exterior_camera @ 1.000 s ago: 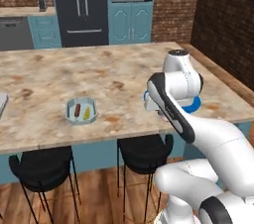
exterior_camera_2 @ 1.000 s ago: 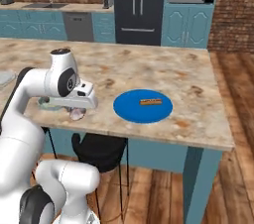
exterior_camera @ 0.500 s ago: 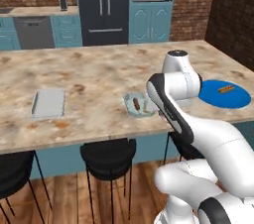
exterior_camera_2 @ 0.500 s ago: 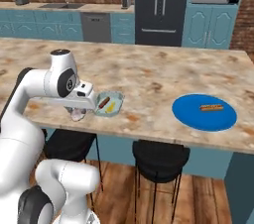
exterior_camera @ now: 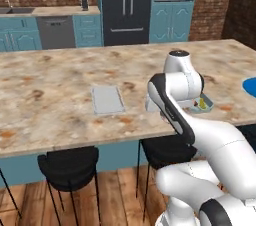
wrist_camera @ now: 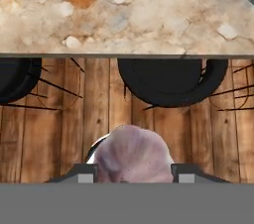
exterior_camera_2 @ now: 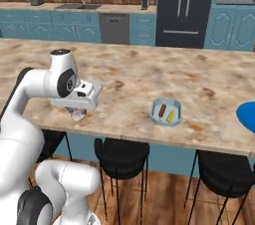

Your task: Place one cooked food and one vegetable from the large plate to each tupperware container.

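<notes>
My gripper (exterior_camera_2: 77, 114) is shut on the vegetable, a whitish-pink garlic bulb (exterior_camera_2: 78, 116), and hangs at the counter's front edge. The hand view has the bulb (wrist_camera: 132, 154) between my fingertips (wrist_camera: 82, 173), over the counter edge and the floor. The octagonal tupperware container (exterior_camera_2: 166, 113) sits to the right, holding the red-brown sausage (exterior_camera_2: 162, 111) and the yellow corn piece (exterior_camera_2: 171, 116). In the left base view my arm half hides that container (exterior_camera: 205, 104). The rectangular container (exterior_camera: 107, 100) lies empty left of my arm. The large plate (exterior_camera_2: 247, 117) shows as a blue sliver at the right edge.
Black bar stools (exterior_camera_2: 122, 152) stand under the counter's front edge (wrist_camera: 124, 55) on a wooden floor. A wide stretch of marble counter (exterior_camera: 50, 95) lies to the left of the rectangular container. Cabinets, a fridge and a sink line the far wall.
The base has driven left along the counter, so the whole scene slid right: the plate went to the edge and the rectangular container came into view. The bulb stays in my gripper.
</notes>
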Available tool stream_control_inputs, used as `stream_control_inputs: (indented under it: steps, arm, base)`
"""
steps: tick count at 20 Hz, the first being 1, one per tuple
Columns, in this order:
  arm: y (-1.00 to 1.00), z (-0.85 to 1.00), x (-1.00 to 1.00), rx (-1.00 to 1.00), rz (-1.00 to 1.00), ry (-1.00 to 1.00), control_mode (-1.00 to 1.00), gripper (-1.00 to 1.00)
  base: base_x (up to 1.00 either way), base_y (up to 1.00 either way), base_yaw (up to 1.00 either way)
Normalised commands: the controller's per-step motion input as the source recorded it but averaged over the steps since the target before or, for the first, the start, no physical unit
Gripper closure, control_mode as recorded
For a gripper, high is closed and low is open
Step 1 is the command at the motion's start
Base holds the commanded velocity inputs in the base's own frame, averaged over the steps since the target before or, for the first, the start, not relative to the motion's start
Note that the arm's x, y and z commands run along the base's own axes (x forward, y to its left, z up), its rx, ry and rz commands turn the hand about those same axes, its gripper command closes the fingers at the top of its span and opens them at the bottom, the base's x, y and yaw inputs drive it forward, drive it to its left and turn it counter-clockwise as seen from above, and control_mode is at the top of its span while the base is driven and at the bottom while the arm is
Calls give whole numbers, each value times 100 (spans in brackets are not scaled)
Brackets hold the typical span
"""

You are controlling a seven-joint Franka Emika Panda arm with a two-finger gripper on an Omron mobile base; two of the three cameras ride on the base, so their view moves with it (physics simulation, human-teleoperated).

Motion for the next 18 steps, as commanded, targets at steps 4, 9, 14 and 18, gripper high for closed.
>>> stream_control_inputs:
  steps: [4, 9, 14, 18]
  arm:
    - [0, 0, 0, 0, 0, 0, 100, 100]
    - [0, 0, 0, 0, 0, 0, 100, 100]
    - [0, 0, 0, 0, 0, 0, 100, 100]
    - [2, 0, 3, 0, 0, 0, -100, 100]
  base:
    - [90, 90, -2]
    - [95, 25, 0]
    - [18, 7, 0]
    - [0, 0, 0]
